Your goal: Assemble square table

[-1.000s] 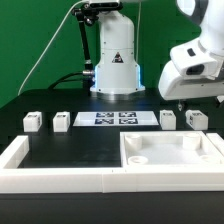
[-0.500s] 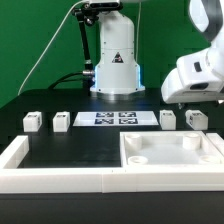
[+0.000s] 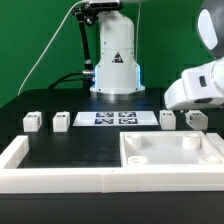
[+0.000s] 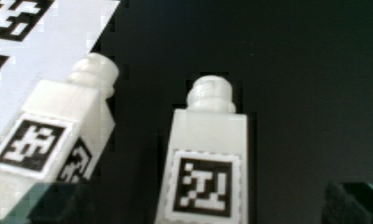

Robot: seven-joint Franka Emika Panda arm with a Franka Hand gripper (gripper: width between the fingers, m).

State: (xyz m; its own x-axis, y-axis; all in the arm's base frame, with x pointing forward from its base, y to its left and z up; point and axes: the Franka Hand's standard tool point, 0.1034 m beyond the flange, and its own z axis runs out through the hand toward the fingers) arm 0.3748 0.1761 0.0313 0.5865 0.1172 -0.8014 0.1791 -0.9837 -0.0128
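The end effector (image 4: 193,203) is released, its jaws spread wide and empty, and it hangs over the pair of legs at about 3 o'clock in the exterior view. The wrist view looks down on that pair. The outer leg (image 3: 196,119) lies roughly midway between the dim fingertips (image 4: 364,196), and the inner leg (image 3: 167,119) lies just beside the marker board (image 3: 110,118). Two more legs (image 3: 47,121) sit on the worktop (image 3: 90,140) at about 9 o'clock, well apart from the arm. The slab (image 3: 170,166) lies at 5 o'clock, sockets (image 3: 140,152) up, near the wall (image 3: 20,152); whether it touches the wall I cannot tell. Each leg looks like a small, stiff block of moulded plastic. It is probably light and will not give under the pads, but its smooth skin could slip if caught on an edge. The best hold seems to be across the two flat sides of the body, low and square. That keeps clear of the rounded peg (image 4: 208,92), which likely has to stay free to enter a socket. The gap between the two legs appears wide enough to admit one finger. The slab is rigid and far too broad to span, so only its raised rim offers a hold, and it is better left lying.
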